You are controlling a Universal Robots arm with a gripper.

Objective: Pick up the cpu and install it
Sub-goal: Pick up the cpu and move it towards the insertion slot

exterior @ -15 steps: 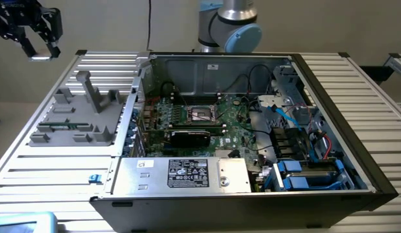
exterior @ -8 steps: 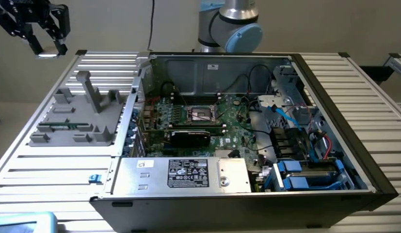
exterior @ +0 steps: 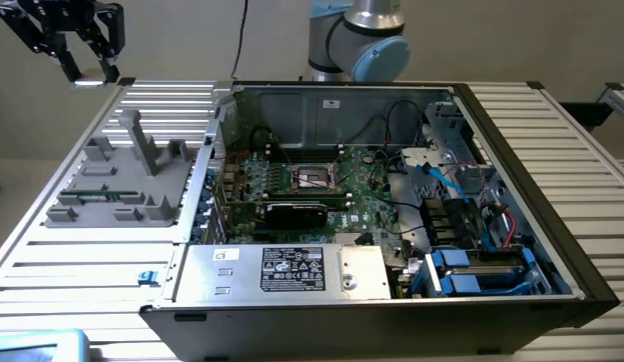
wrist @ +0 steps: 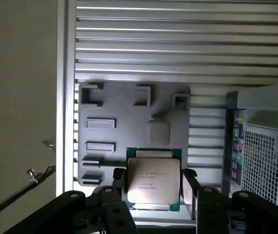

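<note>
Up at the far end of the exterior view's left, I have the gripper (exterior: 87,59) hanging high in the air, well above the slatted table (exterior: 553,151) and clear of everything on it. From the wrist view, its two black fingers (wrist: 119,183) are pinching the cpu (wrist: 153,181) by opposite edges. The chip sits flat between them with its silver top facing the camera and the thin green border showing around it. In the exterior view a small pale piece, which I take for the cpu, shows at the fingertips.

Below the gripper and nearer lies the grey fixture tray (exterior: 121,181), beside the left wall of the open computer case (exterior: 322,113). Inside the case, the square socket (exterior: 314,177) on the green motherboard is well apart from the chip, off to the right. A black card (exterior: 296,211) sits just on the near side of the socket, and the silver power supply (exterior: 281,268) fills the near edge.
</note>
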